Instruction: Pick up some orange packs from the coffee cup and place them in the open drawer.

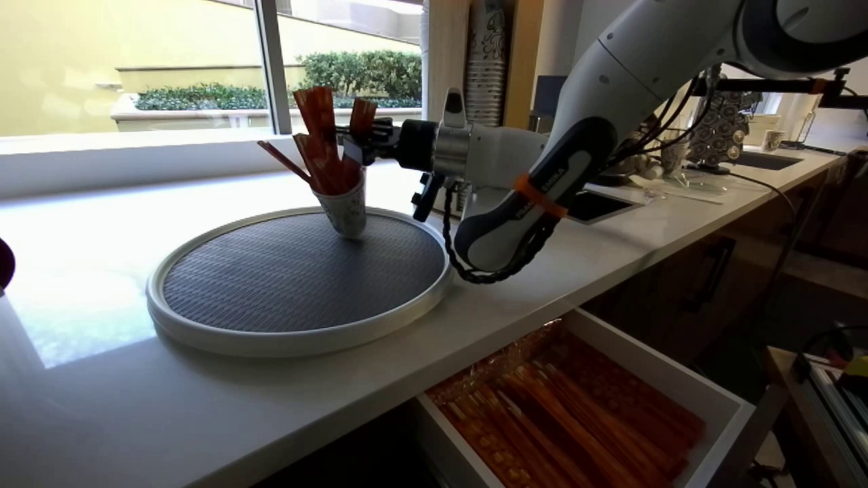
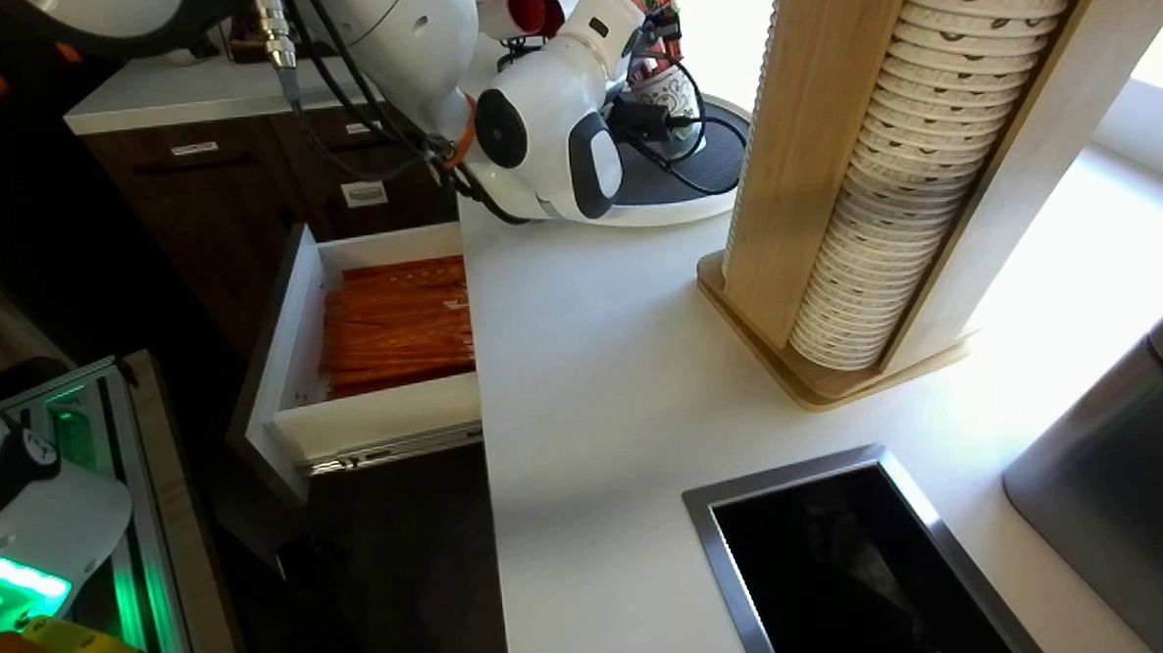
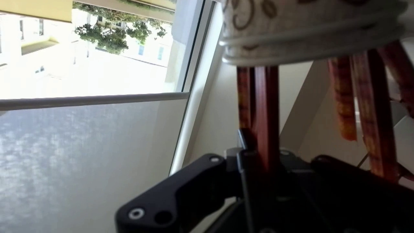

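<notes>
Nearest in an exterior view, below the coffee cup (image 1: 347,211) and well apart from it, the drawer (image 1: 668,373) is pulled out past the edge of the desk (image 1: 224,420), probably so that things can be laid in from above; rows of orange sticks (image 1: 542,410) fill it. The round tray (image 1: 298,344) spreads under the cup, likely as a stand. The cup itself looks tilted, perhaps from a sideways push on its load, and it may tip or come along when the lifting starts. In it stand the orange packs (image 1: 325,163): long, slim, reddish-orange, darker where they overlap, flat-ended, fanned at several angles, with a thin one slanting low over the rim. Just above the cup, the claw (image 1: 354,140) lies level and grasps a few packs, seen best in the wrist view; holding them by the sides, I judge, suits drawing them straight out, past their neighbours. Beyond the cup, the window (image 1: 271,74) lets in strong light, so the packs' near faces look dim
</notes>
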Tool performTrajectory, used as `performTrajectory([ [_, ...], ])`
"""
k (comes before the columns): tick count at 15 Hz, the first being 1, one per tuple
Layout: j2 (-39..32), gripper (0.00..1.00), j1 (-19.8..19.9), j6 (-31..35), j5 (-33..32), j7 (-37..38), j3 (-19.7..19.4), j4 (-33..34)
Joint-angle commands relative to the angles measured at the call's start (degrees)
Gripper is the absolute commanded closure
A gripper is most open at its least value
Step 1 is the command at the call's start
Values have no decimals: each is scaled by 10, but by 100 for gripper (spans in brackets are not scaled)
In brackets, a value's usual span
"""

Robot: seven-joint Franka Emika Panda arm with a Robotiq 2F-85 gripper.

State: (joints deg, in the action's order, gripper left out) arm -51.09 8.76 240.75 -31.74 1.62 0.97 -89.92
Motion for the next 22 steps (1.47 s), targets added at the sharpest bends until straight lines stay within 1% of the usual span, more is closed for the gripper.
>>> performTrajectory([
  [1,27,98,-10,20,22,20,-13,-20],
  [9,68,98,-9,17,72,32,-15,-50],
  [20,112,98,-10,31,153,21,-19,-145],
  [21,113,98,3,21,153,14,0,-138],
  [22,117,98,7,19,156,12,6,-138],
])
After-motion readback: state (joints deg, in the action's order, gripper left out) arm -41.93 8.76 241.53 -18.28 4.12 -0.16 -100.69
